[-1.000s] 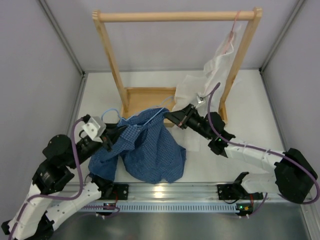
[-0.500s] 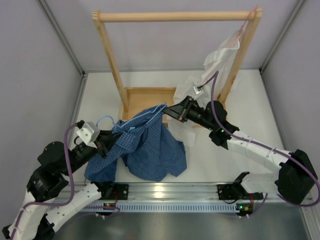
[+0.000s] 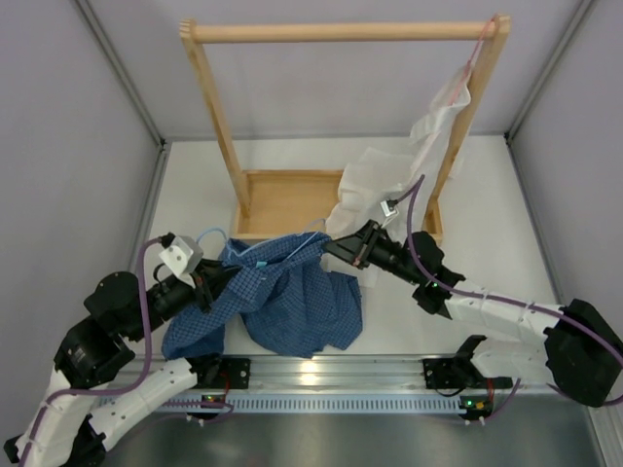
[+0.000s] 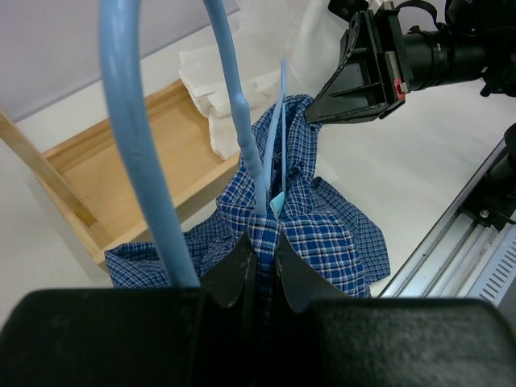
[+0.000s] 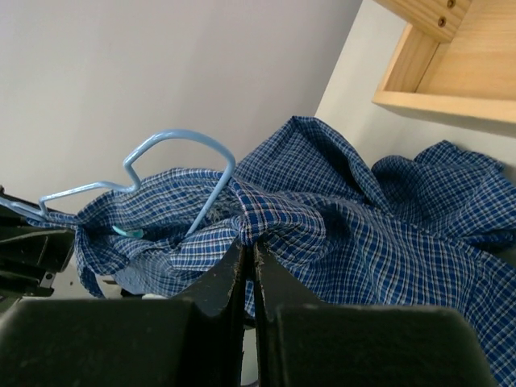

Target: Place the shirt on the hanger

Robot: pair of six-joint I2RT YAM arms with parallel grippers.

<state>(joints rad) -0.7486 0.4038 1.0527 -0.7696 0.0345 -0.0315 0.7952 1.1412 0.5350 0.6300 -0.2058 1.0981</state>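
Observation:
The dark blue checked shirt (image 3: 297, 306) lies bunched on the table between the arms, its top edge lifted. The light blue hanger (image 3: 210, 236) runs through that edge, with its hook sticking out at the left. My left gripper (image 3: 216, 282) is shut on the shirt's cloth just below the hanger's neck (image 4: 242, 105); the checked cloth (image 4: 322, 234) sits between its fingertips (image 4: 260, 242). My right gripper (image 3: 336, 249) is shut on a fold of the shirt (image 5: 363, 234) at its right end, with the jaws (image 5: 248, 246) pinching the cloth. The hanger's hook (image 5: 173, 149) shows beyond.
A wooden rack (image 3: 341, 31) with a tray base (image 3: 287, 199) stands behind. A white shirt (image 3: 428, 126) on a thin pink hanger (image 3: 477, 44) hangs from the rack's right end and drapes onto the table. A metal rail (image 3: 321, 375) runs along the near edge.
My right gripper has come down and nearer with its fold of shirt, so the stretched top edge sags lower. My left gripper has come down and slightly nearer and keeps its hold.

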